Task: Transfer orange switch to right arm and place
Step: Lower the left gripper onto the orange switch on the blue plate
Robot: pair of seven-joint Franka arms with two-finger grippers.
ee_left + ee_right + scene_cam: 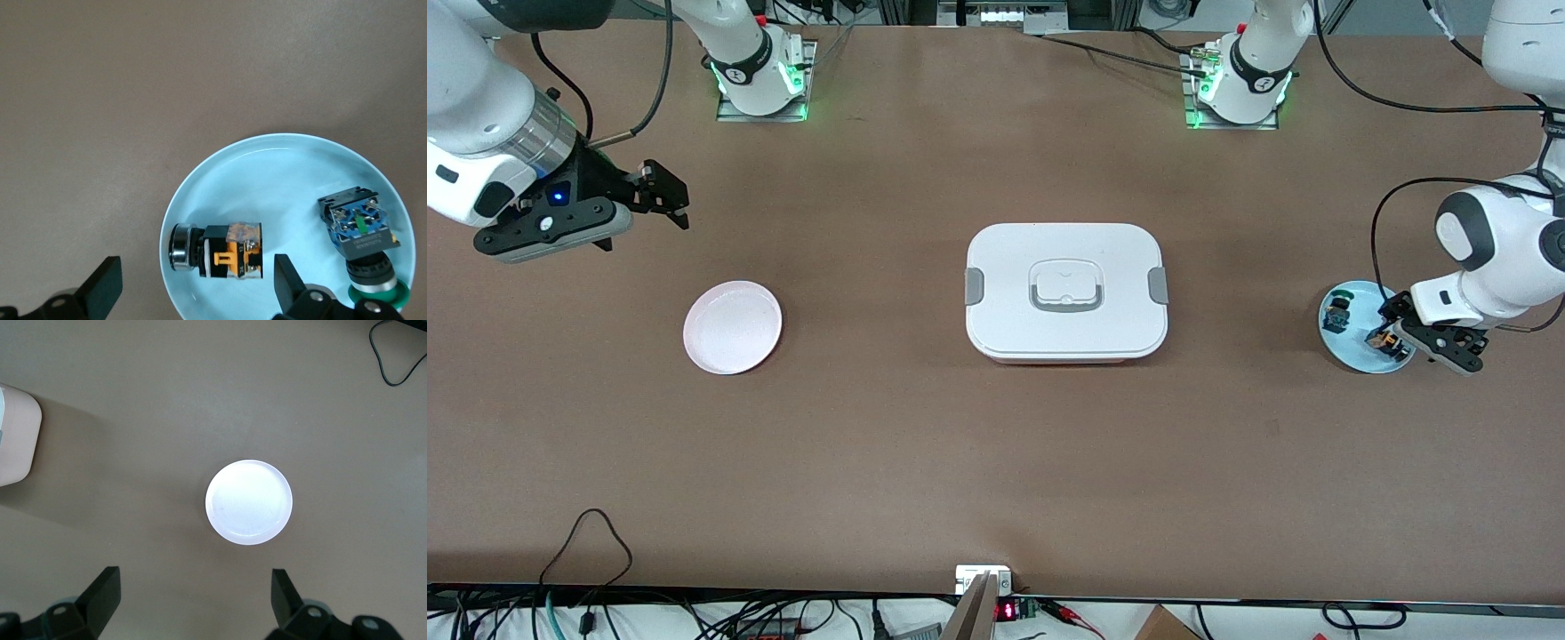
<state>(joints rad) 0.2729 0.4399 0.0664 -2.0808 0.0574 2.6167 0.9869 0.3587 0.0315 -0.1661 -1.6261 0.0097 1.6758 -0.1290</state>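
The orange switch (217, 250) lies on its side in the light blue plate (280, 173), black with a silver ring and orange parts. In the front view the switch (1383, 340) and its plate (1352, 342) sit at the left arm's end of the table. My left gripper (197, 288) is open and low over the plate (1389, 336), with one finger on each side of the switch and not touching it. My right gripper (645, 227) is open and empty, up over bare table at the right arm's end; in its wrist view (193, 600) it holds nothing.
A second switch with green-blue parts (360, 233) lies in the same blue plate (1336, 313). An empty pale pink plate (732, 326) lies near the right arm's end (248, 501). A closed white lunch box (1065, 289) stands mid-table.
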